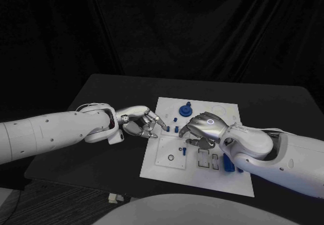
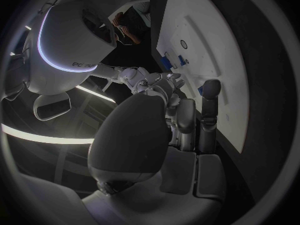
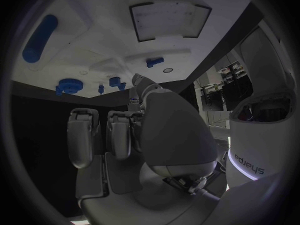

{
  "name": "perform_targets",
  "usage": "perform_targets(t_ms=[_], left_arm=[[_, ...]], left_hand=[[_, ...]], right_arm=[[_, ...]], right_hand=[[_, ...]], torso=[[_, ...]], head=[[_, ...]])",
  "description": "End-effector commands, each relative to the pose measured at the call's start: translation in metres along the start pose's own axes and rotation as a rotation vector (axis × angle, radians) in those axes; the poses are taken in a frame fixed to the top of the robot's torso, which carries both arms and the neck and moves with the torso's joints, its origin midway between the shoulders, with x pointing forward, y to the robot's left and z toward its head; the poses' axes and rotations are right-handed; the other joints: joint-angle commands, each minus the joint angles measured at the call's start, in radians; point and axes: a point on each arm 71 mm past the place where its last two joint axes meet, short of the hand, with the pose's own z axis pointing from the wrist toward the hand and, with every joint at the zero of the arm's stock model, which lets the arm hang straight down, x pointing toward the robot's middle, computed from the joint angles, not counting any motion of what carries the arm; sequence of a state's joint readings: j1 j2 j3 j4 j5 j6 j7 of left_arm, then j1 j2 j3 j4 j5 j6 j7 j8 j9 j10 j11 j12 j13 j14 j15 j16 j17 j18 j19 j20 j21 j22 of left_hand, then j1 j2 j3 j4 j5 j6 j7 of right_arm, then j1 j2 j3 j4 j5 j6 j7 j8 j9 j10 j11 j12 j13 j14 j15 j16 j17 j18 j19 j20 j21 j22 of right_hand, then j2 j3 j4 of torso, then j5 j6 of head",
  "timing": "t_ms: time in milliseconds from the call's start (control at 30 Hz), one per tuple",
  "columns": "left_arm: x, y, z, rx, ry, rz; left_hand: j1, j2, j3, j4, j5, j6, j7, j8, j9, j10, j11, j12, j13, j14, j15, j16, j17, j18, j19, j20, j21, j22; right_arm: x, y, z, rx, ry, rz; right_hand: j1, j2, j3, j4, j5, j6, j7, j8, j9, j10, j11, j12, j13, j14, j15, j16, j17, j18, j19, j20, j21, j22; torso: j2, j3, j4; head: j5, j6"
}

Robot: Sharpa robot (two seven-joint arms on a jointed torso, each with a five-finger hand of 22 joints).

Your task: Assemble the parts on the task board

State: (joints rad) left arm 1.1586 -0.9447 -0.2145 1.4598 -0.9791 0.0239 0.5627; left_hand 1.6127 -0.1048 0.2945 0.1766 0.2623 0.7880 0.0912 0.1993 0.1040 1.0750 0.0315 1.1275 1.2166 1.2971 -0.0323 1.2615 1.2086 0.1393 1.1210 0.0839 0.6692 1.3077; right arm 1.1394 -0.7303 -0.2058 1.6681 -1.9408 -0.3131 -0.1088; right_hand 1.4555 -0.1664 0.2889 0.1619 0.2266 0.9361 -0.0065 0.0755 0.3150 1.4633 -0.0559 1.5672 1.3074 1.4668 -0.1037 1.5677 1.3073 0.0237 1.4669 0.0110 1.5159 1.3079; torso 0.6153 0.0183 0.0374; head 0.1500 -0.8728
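The white task board lies mid-table. On its far part sit a blue gear and a small blue peg. A blue cylinder lies beside my right wrist. My left hand hovers at the board's left edge, fingers curled in, one fingertip next to a small blue part; nothing shows in its grip. My right hand is over the board's middle, knuckles up, fingers curled down. In the right wrist view the gear, cylinder and small blue parts lie beyond the folded fingers.
The board has a square recess and black-outlined rectangles on its near half, plus a small ring. Black table surrounds the board on all sides. The left wrist view shows the board and my right hand.
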Motion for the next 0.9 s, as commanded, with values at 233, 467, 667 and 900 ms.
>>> perform_targets(t_ms=[233,467,667,900], left_arm=[[0.001,-0.001,0.001,0.011,0.007,-0.015],[0.001,-0.001,0.001,0.011,0.008,-0.015],[0.002,-0.002,0.002,0.013,0.008,-0.015],[0.002,-0.002,0.002,0.013,0.008,-0.015]], left_hand=[[0.002,0.006,0.008,0.0,0.006,0.001,0.003,0.004,0.001,0.007,0.0,0.004,-0.023,-0.005,0.004,0.001,-0.002,0.014,-0.007,-0.002,0.004,0.061],[0.003,0.005,0.009,-0.001,0.006,0.0,0.003,0.004,0.001,0.007,0.0,0.005,-0.022,-0.004,0.004,0.002,-0.001,0.014,-0.007,-0.002,0.005,0.061],[0.003,0.005,0.009,-0.001,0.006,0.0,0.003,0.004,0.001,0.007,0.0,0.005,-0.022,-0.004,0.004,0.002,-0.001,0.014,-0.007,-0.002,0.005,0.061],[0.004,0.005,0.011,-0.002,0.008,-0.001,0.003,0.003,0.0,0.008,0.0,0.005,-0.022,-0.005,0.005,0.001,-0.002,0.014,-0.007,-0.002,0.005,0.061]], right_arm=[[0.001,0.008,-0.002,-0.064,0.05,-0.059],[0.002,0.011,-0.002,-0.083,0.072,-0.09],[0.003,0.015,-0.001,-0.104,0.084,-0.125],[0.003,0.019,0.0,-0.138,0.071,-0.18]], right_hand=[[0.003,-0.021,0.008,0.002,-0.005,-0.027,-0.017,-0.011,-0.023,0.107,-0.01,0.004,0.263,0.104,-0.011,0.003,0.263,-0.009,0.07,-0.009,0.0,0.244],[0.012,-0.028,0.014,0.004,-0.064,-0.008,-0.026,-0.002,-0.035,0.107,-0.011,0.004,0.263,0.104,-0.012,0.003,0.263,-0.01,0.072,-0.011,0.003,0.245],[0.011,-0.037,0.0,0.022,-0.146,0.021,-0.028,0.01,-0.04,0.107,-0.01,0.004,0.263,0.104,-0.012,0.003,0.263,-0.011,0.075,-0.01,0.009,0.247],[0.018,-0.043,-0.011,0.029,-0.17,0.034,-0.036,0.016,-0.039,0.107,-0.008,0.004,0.263,0.104,-0.01,0.003,0.263,-0.013,0.079,-0.009,0.015,0.249]], torso=[[0.0,0.0001,0.0001],[0.0,-0.0002,0.0],[0.001,0.0001,0.0003],[0.0,0.0,-0.0001]], head=[[0.001,0.0],[0.0,0.0],[-0.001,0.0],[0.001,0.0]])
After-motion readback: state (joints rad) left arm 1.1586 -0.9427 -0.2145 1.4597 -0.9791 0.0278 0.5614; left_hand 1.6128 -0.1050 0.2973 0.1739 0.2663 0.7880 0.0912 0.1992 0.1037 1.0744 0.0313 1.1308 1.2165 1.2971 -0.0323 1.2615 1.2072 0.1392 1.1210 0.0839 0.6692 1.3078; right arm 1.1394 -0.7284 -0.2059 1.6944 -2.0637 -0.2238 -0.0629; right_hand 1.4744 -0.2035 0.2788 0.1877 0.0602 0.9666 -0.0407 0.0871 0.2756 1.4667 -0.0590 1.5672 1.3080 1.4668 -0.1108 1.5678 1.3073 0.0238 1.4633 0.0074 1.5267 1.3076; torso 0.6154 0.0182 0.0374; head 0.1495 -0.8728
